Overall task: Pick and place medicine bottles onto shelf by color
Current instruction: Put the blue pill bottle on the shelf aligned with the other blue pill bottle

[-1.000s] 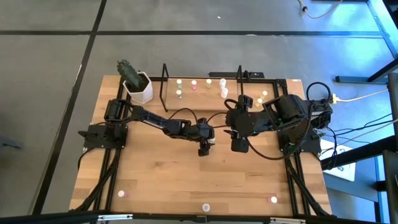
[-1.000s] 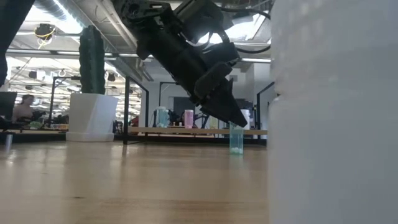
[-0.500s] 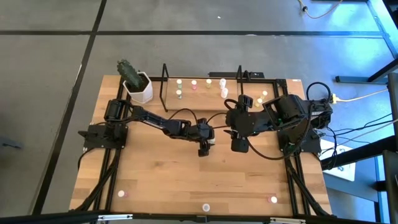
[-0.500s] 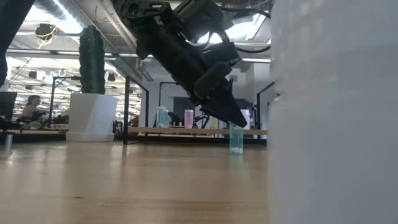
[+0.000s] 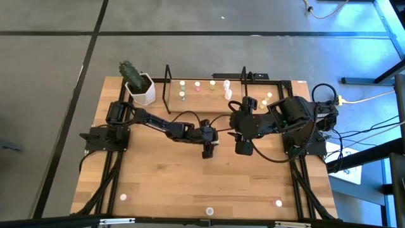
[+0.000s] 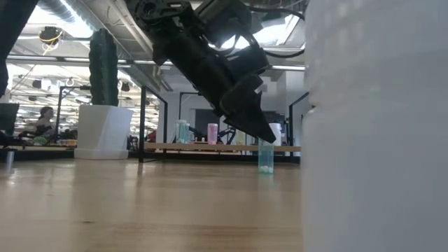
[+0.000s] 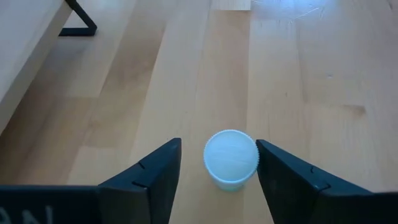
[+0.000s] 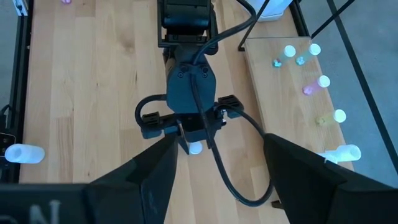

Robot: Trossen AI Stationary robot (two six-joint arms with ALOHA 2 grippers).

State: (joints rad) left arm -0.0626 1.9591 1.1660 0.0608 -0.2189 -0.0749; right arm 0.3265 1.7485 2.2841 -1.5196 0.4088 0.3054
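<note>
White-capped medicine bottle (image 7: 231, 158) standing upright on table (image 7: 298, 93) mid-board, sitting between left gripper (image 7: 217, 171) fingers, gap showing one side only, not yet gripped. Risk: uneven closing nudging bottle, tipping it. Right gripper (image 5: 242, 149) hovering beside, fingers spread, empty. Shelf (image 5: 205, 87) lying well apart.

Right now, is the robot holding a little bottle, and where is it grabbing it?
Not yet. The left gripper has its fingers on both sides of a small bottle, with a gap showing on one side only. The right gripper holds nothing.
</note>
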